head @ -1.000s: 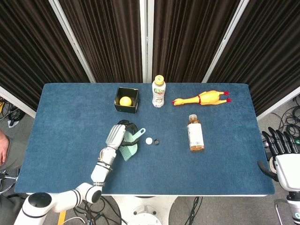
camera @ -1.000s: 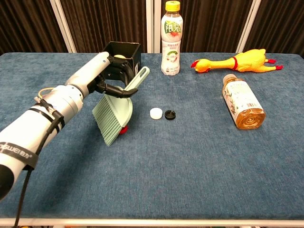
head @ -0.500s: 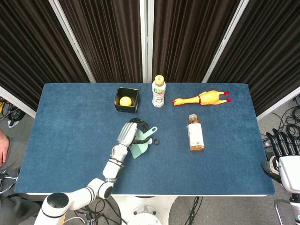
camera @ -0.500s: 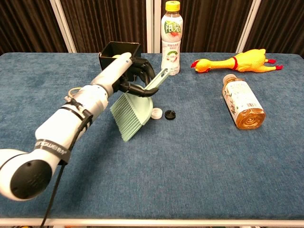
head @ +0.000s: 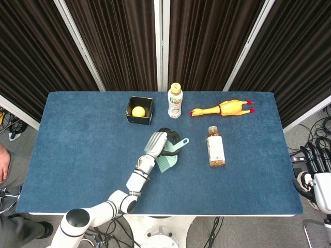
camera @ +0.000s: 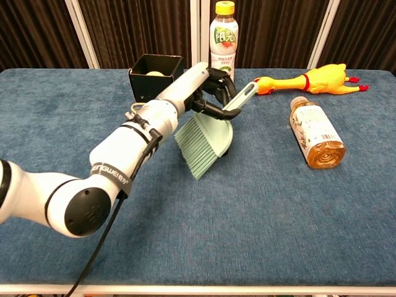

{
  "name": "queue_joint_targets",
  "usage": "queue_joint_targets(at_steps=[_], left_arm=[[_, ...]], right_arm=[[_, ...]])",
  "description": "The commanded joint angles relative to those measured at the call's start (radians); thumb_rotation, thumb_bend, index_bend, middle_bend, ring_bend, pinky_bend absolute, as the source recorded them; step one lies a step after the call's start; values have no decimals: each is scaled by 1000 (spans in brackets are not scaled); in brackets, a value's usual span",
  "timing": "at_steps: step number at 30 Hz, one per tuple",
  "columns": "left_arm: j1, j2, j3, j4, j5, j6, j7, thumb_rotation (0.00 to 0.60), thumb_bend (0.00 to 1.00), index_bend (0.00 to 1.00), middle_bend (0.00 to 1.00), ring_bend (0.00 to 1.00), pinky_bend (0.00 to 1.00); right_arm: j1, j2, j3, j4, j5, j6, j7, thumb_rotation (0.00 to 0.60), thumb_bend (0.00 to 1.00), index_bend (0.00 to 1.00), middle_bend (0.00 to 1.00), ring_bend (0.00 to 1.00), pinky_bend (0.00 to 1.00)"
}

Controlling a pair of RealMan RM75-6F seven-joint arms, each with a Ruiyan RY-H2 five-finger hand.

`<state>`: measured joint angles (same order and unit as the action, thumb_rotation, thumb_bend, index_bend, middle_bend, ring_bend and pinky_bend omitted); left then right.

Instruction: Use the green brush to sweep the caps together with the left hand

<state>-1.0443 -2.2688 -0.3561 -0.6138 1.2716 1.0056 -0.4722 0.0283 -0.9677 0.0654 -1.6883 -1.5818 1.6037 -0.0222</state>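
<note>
My left hand (head: pixel 164 140) (camera: pixel 210 93) grips the green brush (head: pixel 168 163) (camera: pixel 207 142) by its handle near the table's middle. The brush hangs tilted, bristles down at the cloth and handle tip pointing right. Only the black cap's edge shows in the chest view; the spot where the caps lay is mostly covered by the brush head. My right hand (head: pixel 315 160) hangs off the table's right edge, fingers apart, holding nothing.
A black box (head: pixel 139 110) (camera: pixel 154 74) with a yellow ball stands behind the left hand. An upright bottle (head: pixel 175 101) (camera: pixel 223 49) stands at the back, a rubber chicken (head: pixel 222 109) (camera: pixel 306 80) to its right. A tea bottle (head: pixel 215 150) (camera: pixel 314 133) lies right of the brush.
The left hand has carried the brush to the right, over the place where the white and black caps lay; the white one is now out of sight, the black one nearly so. The right hand has barely moved.
</note>
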Motion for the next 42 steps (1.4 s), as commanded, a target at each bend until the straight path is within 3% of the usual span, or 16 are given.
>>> queue_joint_targets(at_steps=[1,7,12,18,23,31,32,36,42], left_arm=[[-9,0,5,-9,-7,3,-2,600,408,553,617,403,223],[22,50,38,-19,53,88,-36,600,406,552,617,403,224],[113,255,111,-177,116,120,-21,600,407,553,617,403,224],[181,520,233,-381,133,-22,148,600,410,553,617,402,223],[182,631,281,-483,87,-171,286,600,414,553,617,403,223],[173,618,267,-527,-18,-273,420,600,408,514,592,402,223],[172,615,263,-529,-25,-274,430,600,390,472,562,395,223],[181,615,249,-552,-53,-253,479,600,267,222,291,258,226],[246,695,239,-662,-77,-167,499,600,238,184,230,184,225]], right_arm=[[-3,0,1,4,1,5,7,600,149,0,0,0,0],[-5,-1,2,16,0,8,22,600,149,0,0,0,0],[9,-10,5,26,-15,-3,34,600,149,0,0,0,0],[30,-29,5,39,-35,-21,44,600,149,0,0,0,0],[34,-37,3,43,-36,-27,42,600,149,0,0,0,0],[32,-36,1,39,-30,-28,38,600,149,0,0,0,0],[31,-35,0,39,-29,-27,39,600,149,0,0,0,0],[28,-30,-3,42,-25,-29,49,600,149,0,0,0,0],[35,-31,-4,54,-15,-49,63,600,149,0,0,0,0]])
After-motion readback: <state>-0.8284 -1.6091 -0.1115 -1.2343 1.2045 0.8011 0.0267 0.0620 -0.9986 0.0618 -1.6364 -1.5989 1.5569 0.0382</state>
